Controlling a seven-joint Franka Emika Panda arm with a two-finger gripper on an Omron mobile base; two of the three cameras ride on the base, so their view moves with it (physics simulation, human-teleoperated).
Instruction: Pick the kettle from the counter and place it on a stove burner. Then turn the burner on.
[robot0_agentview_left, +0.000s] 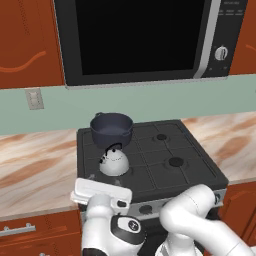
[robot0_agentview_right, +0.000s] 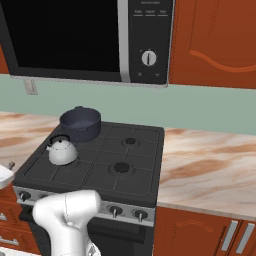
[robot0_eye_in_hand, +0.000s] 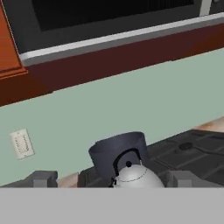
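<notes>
From the left base view, the small squat silvery-white kettle with its thin black handle and knob (robot0_agentview_left: 114, 161) stands upright on the grates at the front left of the dark grey cooktop (robot0_agentview_left: 190, 165), just in front of the dark blue-grey two-handled pot (robot0_agentview_left: 111, 128) and off the beige-pink marbled stone bench (robot0_agentview_left: 35, 165). By my reading the placing step is done and the burner has yet to be lit. The white arm's hand sits low at the stove's front edge, and I cannot tell here how the pincer stands. From the right base view, the kettle (robot0_agentview_right: 62, 150) is at the cooktop's near left, close to the pot (robot0_agentview_right: 80, 121), well apart from the wide round black burner cap (robot0_agentview_right: 121, 167) at the middle; the small knobs on the stove's front panel (robot0_agentview_right: 116, 211) are what the next move calls for, a reach down and a turn of the matching one. In the hand view, the pincer (robot0_eye_in_hand: 111, 178) is spread wide and empty, its tips either side of the kettle (robot0_eye_in_hand: 135, 176), whose domed body looks smooth and pale, with the pot (robot0_eye_in_hand: 118, 151) behind.
</notes>
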